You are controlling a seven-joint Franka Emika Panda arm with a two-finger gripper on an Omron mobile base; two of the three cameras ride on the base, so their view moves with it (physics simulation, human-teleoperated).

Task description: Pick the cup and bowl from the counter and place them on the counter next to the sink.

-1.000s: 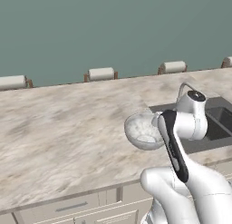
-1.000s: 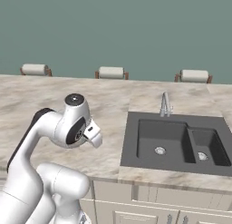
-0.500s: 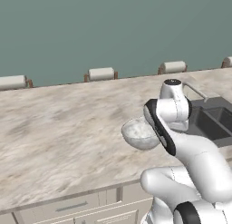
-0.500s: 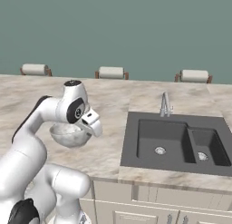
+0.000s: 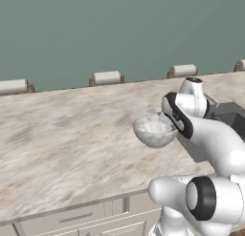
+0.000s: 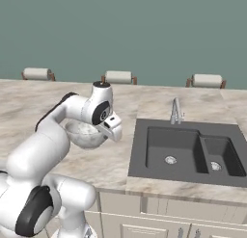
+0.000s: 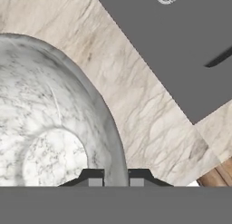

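The gripper [image 7: 116, 175] pinches the rim of the bowl [image 5: 154, 131], held above the counter [image 5: 72, 134] beside the sink [image 6: 185, 150]; it looks heavy, rigid, smooth, and likely to tilt from this edge hold.

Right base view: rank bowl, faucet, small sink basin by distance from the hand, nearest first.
1. bowl: at the hand, rim pinched between its fingertips, left of the sink.
2. faucet: behind the sink, to the hand's right.
3. small sink basin: far right end of the sink, beyond the large basin.
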